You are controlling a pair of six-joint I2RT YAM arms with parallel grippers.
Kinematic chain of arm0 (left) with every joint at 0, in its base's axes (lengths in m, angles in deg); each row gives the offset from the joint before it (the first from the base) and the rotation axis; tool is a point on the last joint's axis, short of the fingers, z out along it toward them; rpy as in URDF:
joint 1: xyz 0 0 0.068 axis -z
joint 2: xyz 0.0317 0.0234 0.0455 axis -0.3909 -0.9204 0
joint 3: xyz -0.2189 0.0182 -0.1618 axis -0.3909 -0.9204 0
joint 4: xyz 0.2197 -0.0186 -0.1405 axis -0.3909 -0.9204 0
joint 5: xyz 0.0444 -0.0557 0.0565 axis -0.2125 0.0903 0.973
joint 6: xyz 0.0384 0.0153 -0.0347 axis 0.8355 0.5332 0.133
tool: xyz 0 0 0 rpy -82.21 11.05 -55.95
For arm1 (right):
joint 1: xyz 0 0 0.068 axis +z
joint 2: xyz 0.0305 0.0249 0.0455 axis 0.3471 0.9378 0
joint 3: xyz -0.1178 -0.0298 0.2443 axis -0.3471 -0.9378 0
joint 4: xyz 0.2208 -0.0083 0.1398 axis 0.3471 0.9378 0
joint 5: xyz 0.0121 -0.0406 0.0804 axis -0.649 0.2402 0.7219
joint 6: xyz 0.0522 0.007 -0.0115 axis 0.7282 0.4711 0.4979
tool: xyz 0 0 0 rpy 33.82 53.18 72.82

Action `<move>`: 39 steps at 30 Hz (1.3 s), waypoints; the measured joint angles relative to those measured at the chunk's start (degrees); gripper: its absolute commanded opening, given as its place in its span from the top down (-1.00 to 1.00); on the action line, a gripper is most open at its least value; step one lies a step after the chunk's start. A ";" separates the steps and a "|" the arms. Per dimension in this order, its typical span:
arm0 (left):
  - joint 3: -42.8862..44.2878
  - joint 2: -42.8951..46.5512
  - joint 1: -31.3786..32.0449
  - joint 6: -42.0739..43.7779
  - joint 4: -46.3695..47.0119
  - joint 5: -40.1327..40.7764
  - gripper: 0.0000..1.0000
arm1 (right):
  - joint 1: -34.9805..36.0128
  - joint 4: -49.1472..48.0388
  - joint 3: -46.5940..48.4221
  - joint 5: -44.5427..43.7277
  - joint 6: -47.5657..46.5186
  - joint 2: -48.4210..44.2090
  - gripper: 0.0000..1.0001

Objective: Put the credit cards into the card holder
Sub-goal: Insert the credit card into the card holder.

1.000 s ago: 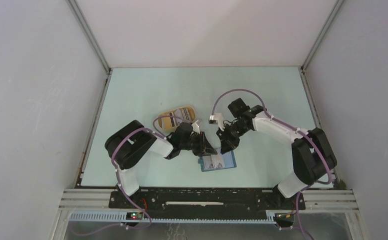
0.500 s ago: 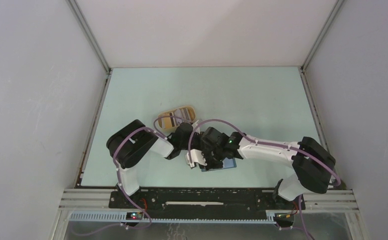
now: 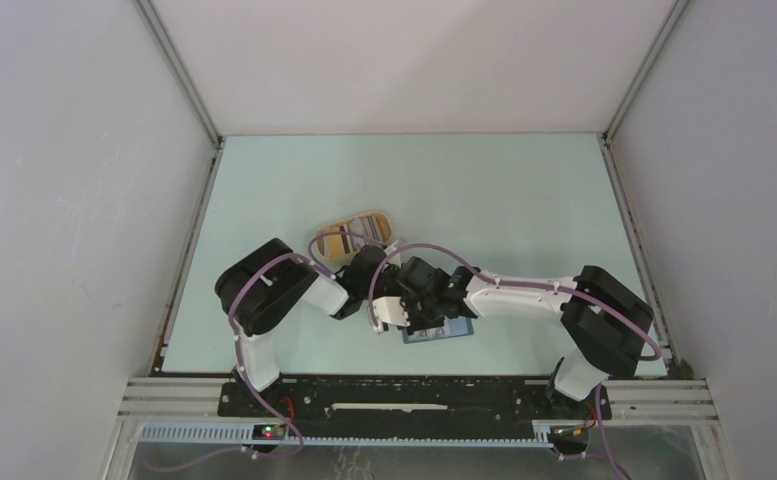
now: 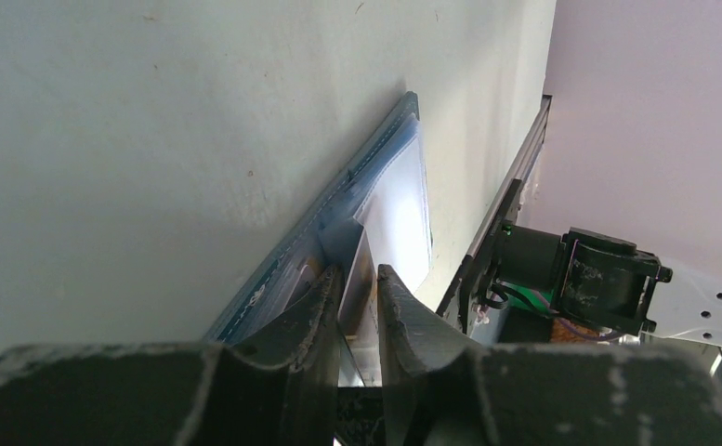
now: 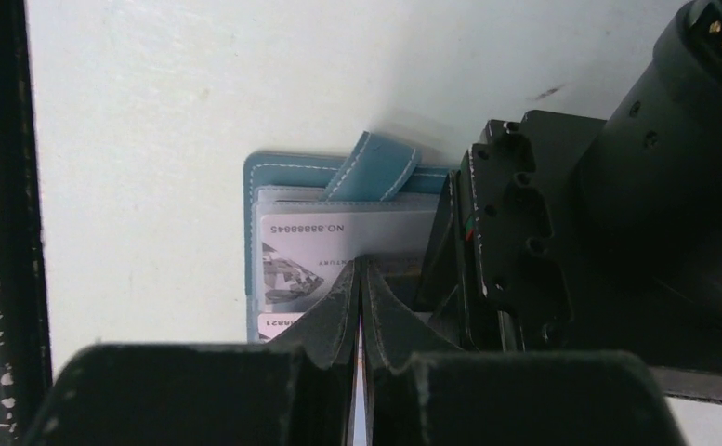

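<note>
The teal-blue card holder (image 3: pixel 451 329) lies open near the table's front, mostly under the two grippers. In the right wrist view its edge (image 5: pixel 262 177) and snap strap (image 5: pixel 372 167) show, with a pale printed credit card (image 5: pixel 306 253) in a slot. My right gripper (image 5: pixel 360 267) is right above it, shut with nothing seen between its fingertips. My left gripper (image 4: pixel 359 275) is nearly shut on a pale inner sleeve (image 4: pixel 399 209) of the card holder (image 4: pixel 334 209), holding it up. In the top view the right gripper (image 3: pixel 426 316) crosses over the left gripper (image 3: pixel 404 288).
A tan oval tray (image 3: pixel 326 246) with more cards stands just behind the left arm's wrist. The left gripper's black body (image 5: pixel 510 242) sits right beside my right fingers. The table's front rail (image 4: pixel 510 195) runs close in front of the card holder.
The right arm came lower over the card holder and turned, stretched out low across the left gripper. The left arm has stayed put.
</note>
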 measured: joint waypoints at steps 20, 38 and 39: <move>-0.04 -0.28 -0.09 -0.39 1.16 -0.72 0.33 | -3.08 -0.20 -5.40 -4.15 -0.68 -3.52 0.84; -1.16 2.49 -0.26 0.20 -0.33 1.33 0.19 | -12.83 12.28 -3.32 10.25 3.26 -12.94 0.30; -1.51 3.39 -0.33 0.44 -0.98 1.88 0.18 | -14.12 13.46 -2.49 11.93 3.39 -13.46 0.26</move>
